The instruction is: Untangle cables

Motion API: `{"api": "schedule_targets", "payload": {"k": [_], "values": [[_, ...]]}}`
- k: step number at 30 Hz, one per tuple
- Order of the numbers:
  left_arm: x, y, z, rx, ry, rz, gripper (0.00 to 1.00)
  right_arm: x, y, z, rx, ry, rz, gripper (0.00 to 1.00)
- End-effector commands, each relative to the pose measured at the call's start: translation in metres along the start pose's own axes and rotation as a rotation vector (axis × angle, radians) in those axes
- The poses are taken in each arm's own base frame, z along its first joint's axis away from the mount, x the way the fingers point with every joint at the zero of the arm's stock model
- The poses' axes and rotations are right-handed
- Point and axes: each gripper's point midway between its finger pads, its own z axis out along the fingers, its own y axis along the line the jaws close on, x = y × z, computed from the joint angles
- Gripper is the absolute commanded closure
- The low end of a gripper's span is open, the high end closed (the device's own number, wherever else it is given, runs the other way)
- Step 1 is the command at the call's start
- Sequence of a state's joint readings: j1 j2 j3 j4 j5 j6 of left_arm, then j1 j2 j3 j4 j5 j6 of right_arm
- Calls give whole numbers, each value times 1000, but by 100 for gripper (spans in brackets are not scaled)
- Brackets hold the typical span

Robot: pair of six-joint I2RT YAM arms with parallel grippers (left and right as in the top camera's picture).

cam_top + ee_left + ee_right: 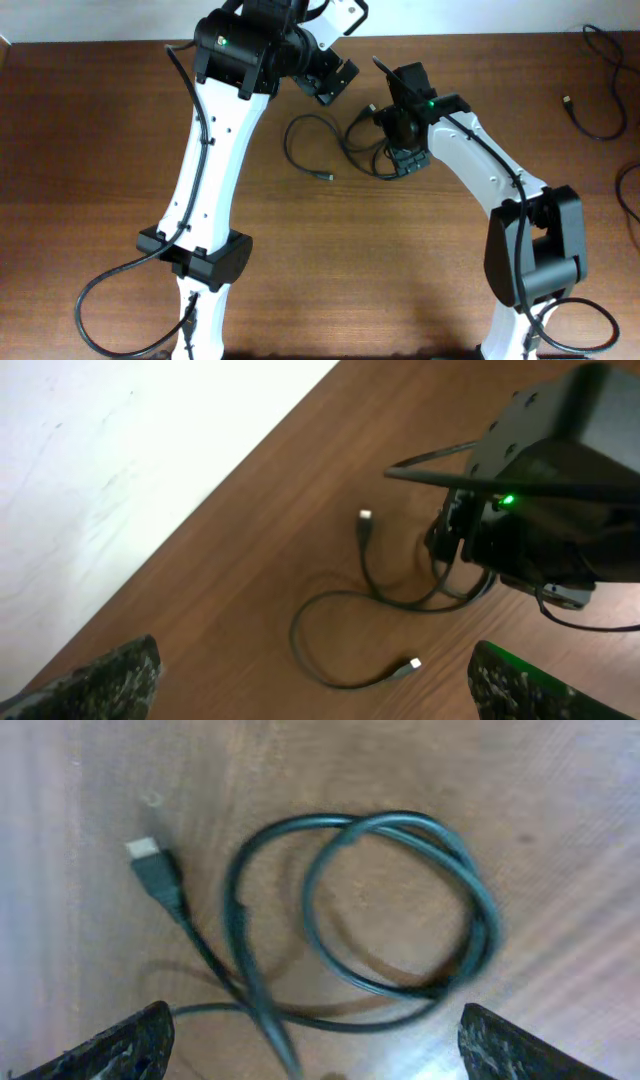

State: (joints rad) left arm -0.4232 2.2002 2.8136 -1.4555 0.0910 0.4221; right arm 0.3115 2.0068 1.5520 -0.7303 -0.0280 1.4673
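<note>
- Got a thin black cable (289, 143) lying loose on the brown tabletop (100, 150), up toward the far edge and roughly midway between the left and right edges.
- Looks like one open loop (296, 640) ending in a silver-tipped plug (413, 664), with a tighter double coil (485, 920) just beside it, crossing over itself.
- Can spot a second small plug (150, 865) on the coil side, pale tip too, flat on the wood.
- Wide open on the left claw (335, 80), gripping nothing, hanging above the tabletop on the far side of the loop, clear of every cable.
- Same deal on the right claw (405, 160): spread wide, nothing pinched, parked straight over the coil. Can't tell whether its fingertips (110, 1045) touch cable or wood.
- Also worth noting another black cord (600, 100) off by the far right corner, well apart from the bunch.
</note>
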Motion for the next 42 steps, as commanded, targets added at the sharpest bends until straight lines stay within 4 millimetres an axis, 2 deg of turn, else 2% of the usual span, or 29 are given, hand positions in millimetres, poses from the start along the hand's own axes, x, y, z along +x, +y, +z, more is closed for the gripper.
{"api": "schedule_targets", "payload": {"k": [1,3,7,12,16,20,27,34,42], "values": [[4,8,-2,-44,19,-3,1,3,-7,15,35,11,6,11],[4,8,-1,-46,20,-3,1,8,-15,14,66,38,-4,13],[4,9,-2,-51,21,-3,1,7,-7,-1,31,37,-65,16],[7,7,-2,-45,35,-4,1,5,16,-44,-71,16,-122,16],[11,5,-2,-37,52,-5,1,1,-5,-63,2,-13,-119,16],[12,5,-2,-36,53,-5,1,-3,-25,-56,89,-33,-118,16],[14,4,-2,-32,64,-6,1,-6,-25,-35,106,-46,-72,15],[14,4,-2,-33,62,-6,1,-6,-38,-11,176,-42,-42,16],[14,4,-2,-32,62,-6,1,-7,-38,-7,174,-49,-40,16]]}}
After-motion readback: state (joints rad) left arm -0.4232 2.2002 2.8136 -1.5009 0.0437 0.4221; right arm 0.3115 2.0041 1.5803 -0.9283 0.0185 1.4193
